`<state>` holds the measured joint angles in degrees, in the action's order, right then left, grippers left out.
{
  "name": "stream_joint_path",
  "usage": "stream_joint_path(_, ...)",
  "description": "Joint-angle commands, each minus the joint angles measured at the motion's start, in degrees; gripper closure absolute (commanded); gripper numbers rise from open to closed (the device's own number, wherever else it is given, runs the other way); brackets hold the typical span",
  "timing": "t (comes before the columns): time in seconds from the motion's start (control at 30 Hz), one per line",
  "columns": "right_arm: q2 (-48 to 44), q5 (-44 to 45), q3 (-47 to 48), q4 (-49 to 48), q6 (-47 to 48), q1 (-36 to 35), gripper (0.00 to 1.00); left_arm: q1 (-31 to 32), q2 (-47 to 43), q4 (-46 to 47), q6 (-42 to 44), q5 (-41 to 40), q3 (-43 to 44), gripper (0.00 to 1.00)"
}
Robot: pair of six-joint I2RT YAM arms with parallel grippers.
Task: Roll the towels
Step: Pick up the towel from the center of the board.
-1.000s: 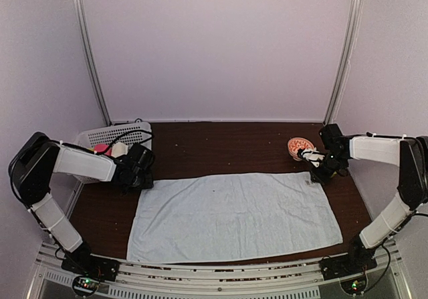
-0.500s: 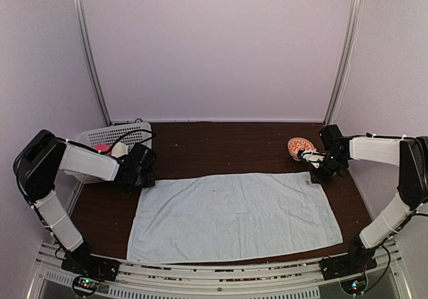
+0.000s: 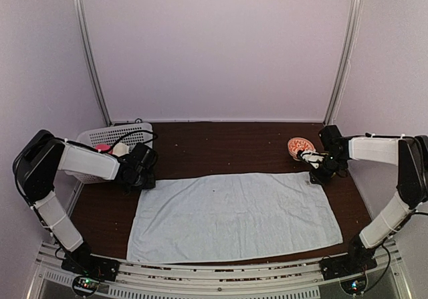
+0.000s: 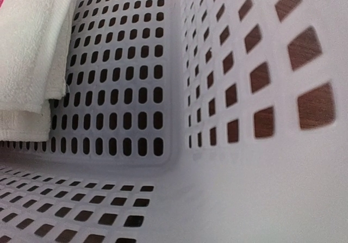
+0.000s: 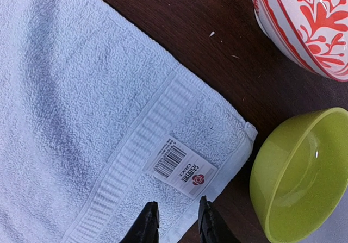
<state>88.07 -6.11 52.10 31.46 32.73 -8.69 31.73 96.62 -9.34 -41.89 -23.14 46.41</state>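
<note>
Right claw (image 5: 176,228) stands released above the nubby terry towel (image 5: 70,91), at its ribbed hem; left claw (image 3: 142,177): cannot tell.

The pale blue towel (image 5: 81,101) is nubby terry cloth with a ribbed band and a smooth printed label (image 5: 182,169). My right pincer (image 5: 176,225) is matt black. The red-patterned bowl (image 5: 304,25) and green bowl (image 5: 299,178) are glossy. The surface (image 5: 206,53) is dark matt wood, and the basket (image 4: 125,91) is smooth white plastic.

I see the pale blue towel (image 3: 234,215) spread flat and unrolled on the table (image 3: 221,145); the cream towel (image 4: 32,53) lies folded in the basket (image 4: 136,91).
</note>
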Motion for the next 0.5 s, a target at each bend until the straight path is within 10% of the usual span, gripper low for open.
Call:
stream_joint_path(0.0, 0.83, -1.06, -0.26, -0.53, -0.84, 0.05, 0.74, 0.80, 0.91, -4.72, 0.62, -0.29, 0.95, 0.65)
stream_joint_path(0.47, 0.89, -0.95, -0.98, -1.06, -0.92, 0.09, 0.74, 1.14, 6.02, -3.29, 2.21, 2.15, 2.06, 0.83)
